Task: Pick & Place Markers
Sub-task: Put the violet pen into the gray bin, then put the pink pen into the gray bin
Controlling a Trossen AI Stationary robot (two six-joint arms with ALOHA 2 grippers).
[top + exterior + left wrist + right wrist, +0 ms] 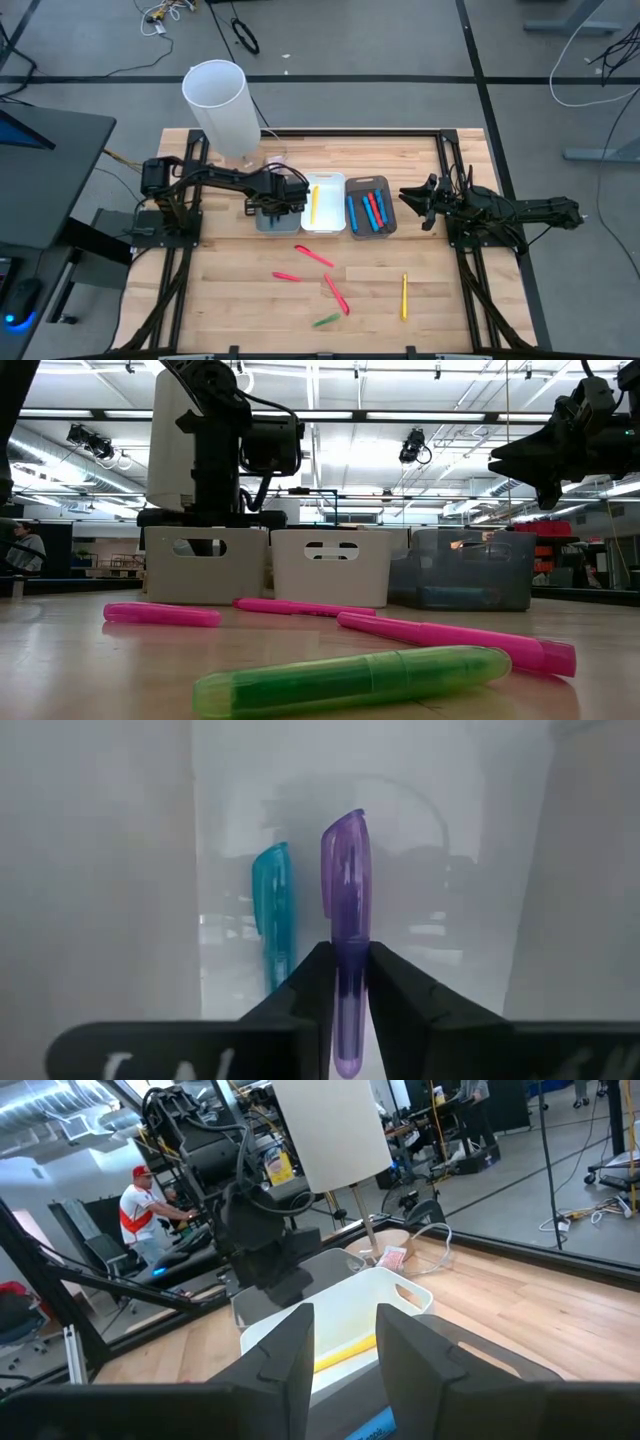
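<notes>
While the left tool [277,200] hangs down inside the leftmost bin [262,222], it grips a purple marker [346,900] between its fingers [300,990], the marker's long axis running level across the fingertips, parallel to the bin's floor. Grip looks snug in the left wrist view; whether it is starting to loosen I cannot tell. A teal marker [273,905] lies just beside the purple one, parallel, already in the bin. Bin walls stand close on both sides of the tool.

Bench [230,290], largest to smallest:
- tall white cylinder [222,105] behind the left arm
- middle white bin [330,186], one yellow marker [313,203] inside
- grey bin [390,222], blue and red markers [367,210] inside
- loose pink markers [315,256], a yellow one [404,296] and a green marker [350,678] in front of the bins, well apart from either tool

Right tool [343,1342] waits beside the grey bin, fingers parted, empty.
</notes>
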